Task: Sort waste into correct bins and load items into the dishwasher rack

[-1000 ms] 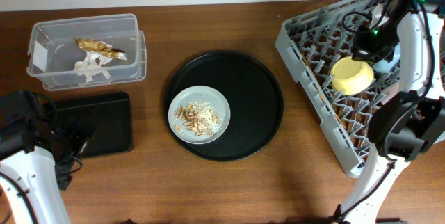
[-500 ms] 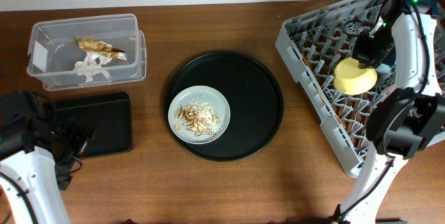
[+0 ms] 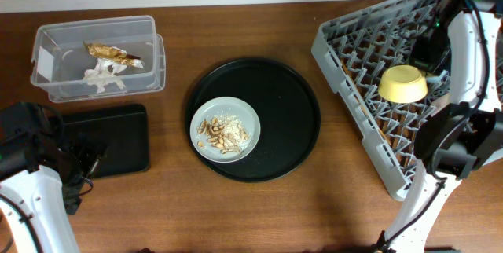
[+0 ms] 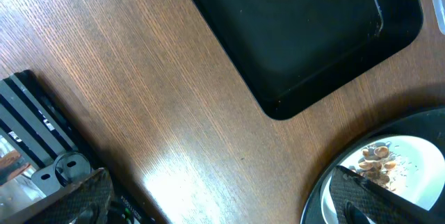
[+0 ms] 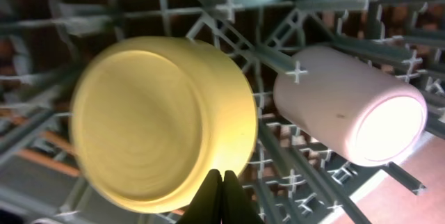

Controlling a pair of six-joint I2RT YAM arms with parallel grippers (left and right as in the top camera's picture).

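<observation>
Right gripper (image 5: 222, 181) shut and empty beside yellow bowl (image 5: 153, 120) over dishwasher rack (image 3: 361, 56), left gripper (image 4: 219, 177) wide; next I'd seat the bowl between pegs.

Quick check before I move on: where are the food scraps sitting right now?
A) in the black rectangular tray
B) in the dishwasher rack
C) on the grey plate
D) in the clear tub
C: the overhead view shows the food scraps piled on the pale grey plate, which sits on the round black tray.
</observation>
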